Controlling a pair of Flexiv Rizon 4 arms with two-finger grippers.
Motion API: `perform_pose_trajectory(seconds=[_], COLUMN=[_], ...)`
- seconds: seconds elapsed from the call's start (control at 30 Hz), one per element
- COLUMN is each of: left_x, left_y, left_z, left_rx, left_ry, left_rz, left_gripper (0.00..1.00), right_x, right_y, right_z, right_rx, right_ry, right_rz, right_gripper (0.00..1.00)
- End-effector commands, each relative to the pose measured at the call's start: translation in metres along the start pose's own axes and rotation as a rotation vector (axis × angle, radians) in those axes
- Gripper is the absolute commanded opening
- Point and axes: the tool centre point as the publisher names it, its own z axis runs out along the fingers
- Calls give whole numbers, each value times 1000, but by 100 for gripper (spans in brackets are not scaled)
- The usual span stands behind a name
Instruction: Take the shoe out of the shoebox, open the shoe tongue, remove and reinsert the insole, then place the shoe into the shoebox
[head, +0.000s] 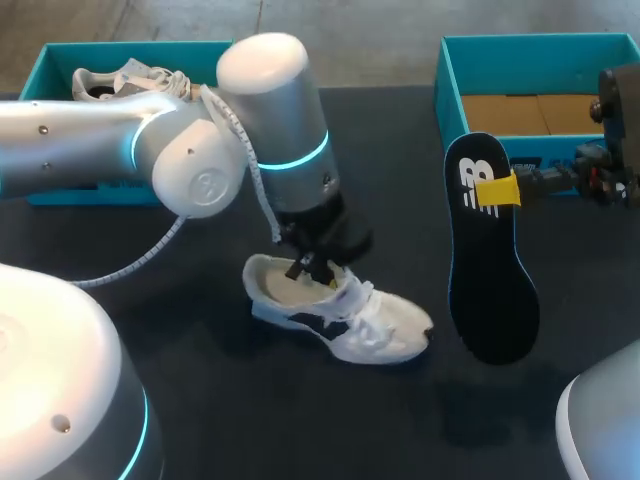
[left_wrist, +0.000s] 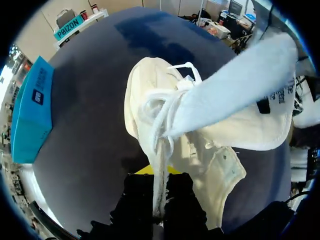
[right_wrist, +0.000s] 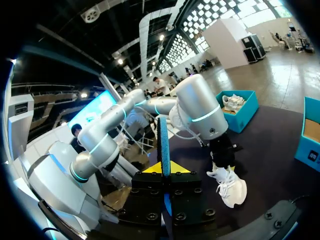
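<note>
shoebox (head: 70, 190) in teal is sitting at the far left of the counter (head: 200, 400), and a spare shoe (head: 120, 82) is lying inside it. my left arm is coming in across that box, and its left tool (head: 312, 265) is sitting at the middle of the white shoe (head: 370, 325). the shoe is resting on its sole near the middle of the counter, outside both boxes. in the left wrist view the two fingers are pinching a thin edge of the shoe's opening from both sides, so this tool is clamped on the shoe. the tongue (left_wrist: 235, 85), label showing, is sticking up away from the laces. just right of the shoe, the dark insole (head: 490, 290) is hanging upright, wide end down, apart from the shoe. my right tool (head: 497, 190) is clamped on its narrow upper end. behind it, the second shoebox (head: 448, 95) is showing its cardboard floor.
</note>
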Motion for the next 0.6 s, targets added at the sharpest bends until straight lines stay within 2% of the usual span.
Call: perform_pose_trajectory(seconds=[0.03,0.23,0.6], left_x=[3,6,10], left_y=[3,0,3], left_z=[-19,-38,-44], left_rx=[-3,-11,-13], left_ry=[9,47,166], left_rz=[99,314,625], left_gripper=[0,0,0], right_x=[6,6,6], right_y=[-10,-10,-10], right_z=[-2,-2,-2], right_rx=[-306,-306,-306], right_ry=[-13,-13,-13], right_rz=[2,2,2], right_gripper=[0,0,0])
